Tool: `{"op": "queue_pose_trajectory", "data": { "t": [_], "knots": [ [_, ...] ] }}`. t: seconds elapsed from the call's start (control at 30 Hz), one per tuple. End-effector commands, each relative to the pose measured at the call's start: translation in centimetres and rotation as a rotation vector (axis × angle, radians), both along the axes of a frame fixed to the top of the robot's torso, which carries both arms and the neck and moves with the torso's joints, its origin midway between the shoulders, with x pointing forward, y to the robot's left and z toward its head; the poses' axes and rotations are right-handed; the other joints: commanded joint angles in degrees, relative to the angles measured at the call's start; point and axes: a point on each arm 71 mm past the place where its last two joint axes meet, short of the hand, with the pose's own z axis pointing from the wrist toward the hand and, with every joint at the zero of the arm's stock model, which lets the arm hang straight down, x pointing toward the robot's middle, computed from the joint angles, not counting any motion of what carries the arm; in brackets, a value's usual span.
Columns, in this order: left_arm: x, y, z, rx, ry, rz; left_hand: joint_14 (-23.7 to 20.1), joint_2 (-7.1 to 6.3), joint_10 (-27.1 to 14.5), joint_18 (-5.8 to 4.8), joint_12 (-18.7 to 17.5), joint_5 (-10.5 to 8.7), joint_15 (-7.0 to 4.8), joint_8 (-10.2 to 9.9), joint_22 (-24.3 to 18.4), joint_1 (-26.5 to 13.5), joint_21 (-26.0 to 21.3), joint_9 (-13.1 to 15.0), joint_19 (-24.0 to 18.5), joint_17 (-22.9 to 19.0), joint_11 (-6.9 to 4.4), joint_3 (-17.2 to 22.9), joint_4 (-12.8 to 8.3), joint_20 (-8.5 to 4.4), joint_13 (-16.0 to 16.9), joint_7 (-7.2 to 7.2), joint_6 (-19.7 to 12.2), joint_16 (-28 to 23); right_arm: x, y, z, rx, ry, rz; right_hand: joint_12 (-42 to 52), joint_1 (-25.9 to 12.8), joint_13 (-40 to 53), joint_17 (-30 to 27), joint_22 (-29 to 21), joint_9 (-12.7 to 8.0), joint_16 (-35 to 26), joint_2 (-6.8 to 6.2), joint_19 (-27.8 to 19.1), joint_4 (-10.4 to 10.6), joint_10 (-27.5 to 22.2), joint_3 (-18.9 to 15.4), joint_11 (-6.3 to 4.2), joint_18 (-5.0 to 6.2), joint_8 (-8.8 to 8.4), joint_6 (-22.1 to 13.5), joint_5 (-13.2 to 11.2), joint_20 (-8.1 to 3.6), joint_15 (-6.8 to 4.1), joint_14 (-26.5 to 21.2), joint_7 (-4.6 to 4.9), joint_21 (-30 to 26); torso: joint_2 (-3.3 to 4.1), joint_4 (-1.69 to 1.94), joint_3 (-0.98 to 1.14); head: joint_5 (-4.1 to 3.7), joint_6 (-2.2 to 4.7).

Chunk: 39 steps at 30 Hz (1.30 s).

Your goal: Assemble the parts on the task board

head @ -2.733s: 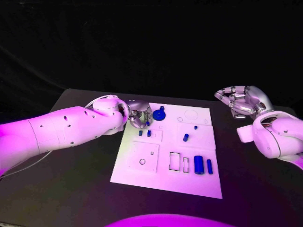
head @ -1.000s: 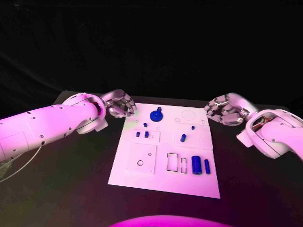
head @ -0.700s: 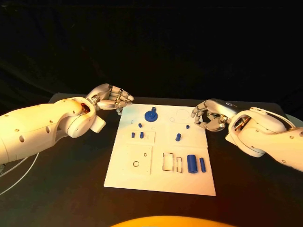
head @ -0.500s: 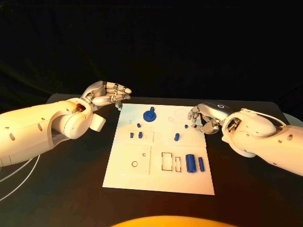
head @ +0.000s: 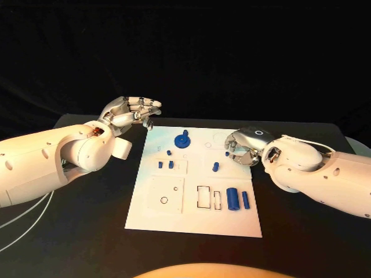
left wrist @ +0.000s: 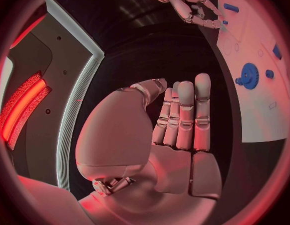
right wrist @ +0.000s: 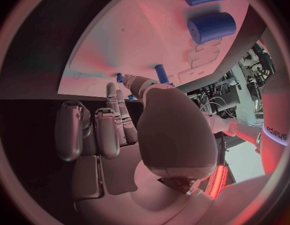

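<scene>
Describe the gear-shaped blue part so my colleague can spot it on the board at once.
Find the white task board mid-table and look along its far edge, left of centre. The gear is the round, toothed blue disc there; its neighbours are all small pegs or plain cylinders.

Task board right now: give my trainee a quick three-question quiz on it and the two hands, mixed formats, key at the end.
1. True or false: the left hand is holding a blue part.
2. Multiple choice: where is the right hand? A) over the right edge of the task board, at its far half; B) off the table; C) resting on the large cylinder.
3. Fill in: the gear-shaped blue part sits near the board's ____ edge (far or near).

Key: 1 false, its fingers are empty and it hangs off the board's far left corner. 2 A. 3 far.
</scene>
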Motion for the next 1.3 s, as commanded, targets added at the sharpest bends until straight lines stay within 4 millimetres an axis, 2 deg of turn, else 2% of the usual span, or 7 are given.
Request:
{"op": "queue_pose_trajectory", "data": {
  "t": [0.03, 0.7, 0.97, 1.3],
  "knots": [
    [-0.1, 0.0, 0.2, -0.033, -0.009, 0.012, -0.21, 0.56, 0.1, 0.81, 0.39, 0.06, -0.23, 0.29, -0.07, -0.05, -0.31, 0.06, 0.07, -0.05, -0.13, -0.18, -0.02, -0.33, 0.08, 0.09, 0.23, -0.23, 0.0, 0.3, -0.4, -0.037, -0.008, 0.009, -0.24, 0.39, -0.16, 0.1, 7.72, -0.08, 0.23, 0.14, 0.36, -0.31, 0.6, 0.28, -0.12, -0.41, -0.16, 0.6, 0.14, -0.05, 0.21, 2.9, -0.11, 0.41, 0.01, 0.0, 0.05, 0.22, -0.05],
    [-0.1, 0.0, 0.2, -0.029, 0.003, 0.015, -0.2, 0.83, -0.15, 0.8, 0.77, 0.12, -0.26, 0.29, -0.21, 0.31, -0.49, 0.04, 0.25, -0.13, -0.11, -0.18, -0.23, -0.42, 0.25, 0.16, 0.15, -0.25, 0.5, 1.2, -1.7, -0.058, 0.022, 0.016, -0.14, 0.75, -0.92, 0.77, 8.77, 0.13, 0.79, 1.91, 1.01, -1.62, 3.03, 2.13, -0.8, -0.72, 0.24, 2.95, -1.0, -0.41, -0.32, 3.06, -0.76, 2.06, -0.05, -0.04, 0.06, 0.45, -0.42],
    [-0.2, 0.0, 0.1, -0.027, 0.01, 0.013, -0.2, 0.86, -0.31, 0.79, 0.85, 0.11, -0.24, 0.24, -0.26, 0.33, -0.54, 0.01, 0.31, -0.16, -0.06, -0.23, -0.25, -0.43, 0.29, 0.23, 0.03, -0.25, 0.5, 1.4, -2.4, -0.094, 0.052, 0.007, -0.23, 0.85, -1.06, 0.87, 8.95, 0.16, 0.87, 2.24, 1.11, -1.94, 3.21, 2.47, -0.89, -0.78, 0.25, 3.23, -1.0, -0.49, -0.38, 3.08, -0.82, 2.33, -0.07, -0.04, 0.04, 0.47, -0.56],
    [-0.2, 0.1, 0.1, -0.024, 0.018, 0.012, -0.21, 0.88, -0.53, 0.77, 0.94, 0.12, -0.21, 0.18, -0.31, 0.4, -0.62, -0.02, 0.38, -0.2, -0.01, -0.27, -0.31, -0.44, 0.33, 0.28, -0.1, -0.26, 0.4, 1.4, -2.8, -0.154, 0.065, 0.0, 0.39, 0.99, -0.84, 1.15, 10.11, 0.67, 1.11, 3.06, 1.95, -3.27, 5.13, 2.69, -1.59, -1.22, 1.11, 5.36, -1.42, -0.88, -0.93, 3.16, -1.55, 4.39, -0.12, -0.07, 0.05, 0.4, -0.84]
  ]
}}
